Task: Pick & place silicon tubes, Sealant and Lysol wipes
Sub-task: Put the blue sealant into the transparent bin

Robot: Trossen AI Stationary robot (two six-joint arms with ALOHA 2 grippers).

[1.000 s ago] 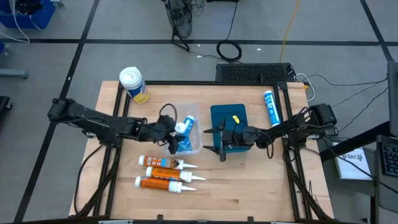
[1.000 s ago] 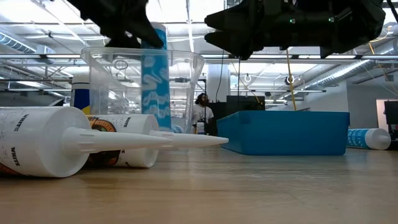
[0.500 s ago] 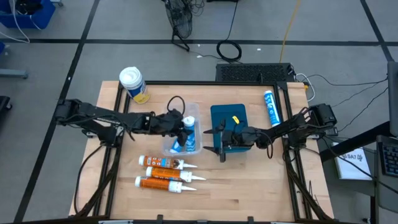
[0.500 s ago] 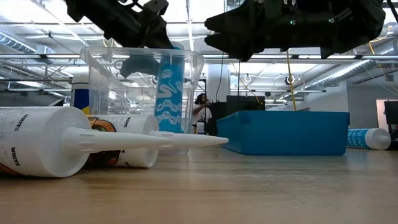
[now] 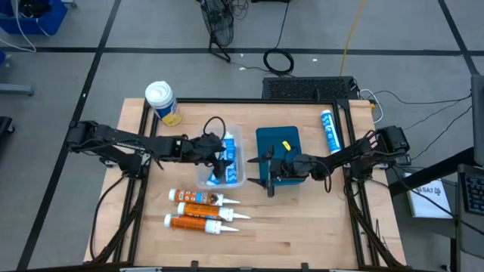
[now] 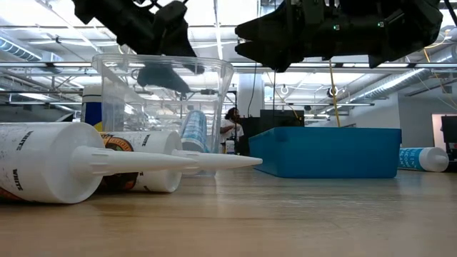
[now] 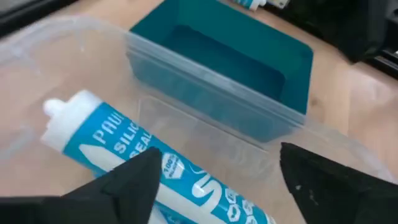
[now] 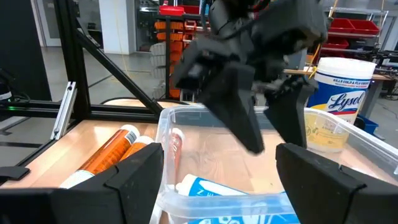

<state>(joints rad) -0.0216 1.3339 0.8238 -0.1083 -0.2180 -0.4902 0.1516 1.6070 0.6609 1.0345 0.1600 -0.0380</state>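
Note:
A blue silicone tube (image 7: pixel 155 163) lies inside the clear bin (image 5: pixel 208 179) at mid table, its white cap (image 7: pixel 62 115) toward the far side. My left gripper (image 7: pixel 217 186) hangs open just above it, one finger on each side and apart from it. My right gripper (image 5: pixel 263 168) hovers open and empty at the left wall of the teal bin (image 5: pixel 281 142). A second blue tube (image 5: pixel 327 130) lies at the far right. The Lysol wipes canister (image 5: pixel 162 102) stands upright at the far left corner. Three orange sealant cartridges (image 5: pixel 203 210) lie side by side near the front.
The two bins stand side by side at mid table. The cartridges' white nozzles (image 6: pixel 143 160) point toward the right, close in front of the clear bin (image 6: pixel 164 107). Bare wood lies at the front right. A person (image 6: pixel 230 128) stands far back in the room.
My left gripper has carried the blue tube, upright, a little toward the right and far side over the clear bin, then opened and let go. The tube has dropped and tipped over and now lies in the bin.

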